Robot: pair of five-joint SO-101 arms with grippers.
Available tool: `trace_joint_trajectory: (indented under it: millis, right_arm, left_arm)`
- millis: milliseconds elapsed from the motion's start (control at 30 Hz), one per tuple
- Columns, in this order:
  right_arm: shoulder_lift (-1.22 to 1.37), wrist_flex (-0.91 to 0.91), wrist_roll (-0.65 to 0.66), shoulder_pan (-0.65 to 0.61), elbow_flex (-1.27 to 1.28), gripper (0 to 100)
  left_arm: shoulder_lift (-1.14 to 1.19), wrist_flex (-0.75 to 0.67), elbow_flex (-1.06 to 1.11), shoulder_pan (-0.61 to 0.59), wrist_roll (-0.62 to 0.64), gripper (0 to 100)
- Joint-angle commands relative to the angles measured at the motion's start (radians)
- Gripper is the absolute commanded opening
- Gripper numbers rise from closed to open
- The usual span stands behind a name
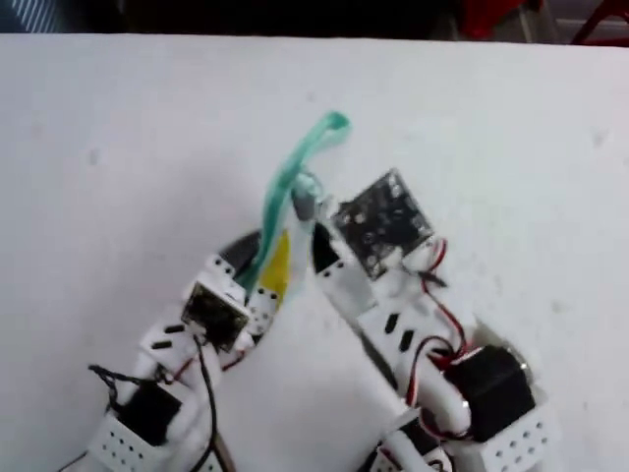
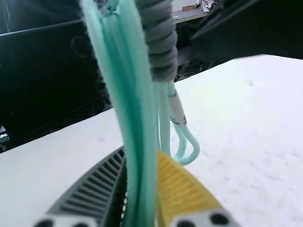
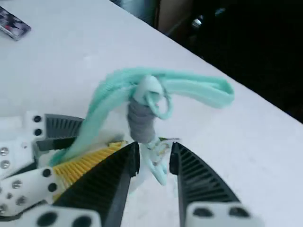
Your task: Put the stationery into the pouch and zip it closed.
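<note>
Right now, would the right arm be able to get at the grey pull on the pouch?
Probably yes: the grey pull sits just ahead of the right gripper, whose fingers are open, and the left gripper clamps the pouch.

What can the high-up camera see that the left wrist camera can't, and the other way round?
High view: the right arm with its red wires. Left wrist view: a small white tag on the pouch, and the dark room behind. Both: the pouch pinched in the left pincer, and the grey zipper pull.
</note>
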Motion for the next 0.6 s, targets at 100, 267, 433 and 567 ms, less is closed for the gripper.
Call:
trace_joint_trajectory:
  millis: [100, 267, 433, 567]
  right_arm:
    - [-0.005, -0.177, -0.017, -0.058, 0.087, 10.4]
    - [-0.005, -0.214, -0.018, -0.033, 0.094, 10.2]
    - [-0.005, -0.236, -0.018, -0.042, 0.095, 10.5]
    - [-0.005, -0.236, -0.009, -0.090, 0.103, 12.8]
  left_arm:
    - [-0.001, 0.008, -0.011, -0.010, -0.014, 2]
    - [-0.001, 0.008, -0.011, -0.002, -0.014, 2]
    - [-0.001, 0.058, -0.037, -0.001, -0.014, 2]
    - [-0.001, 0.144, -0.092, -0.001, -0.014, 2]
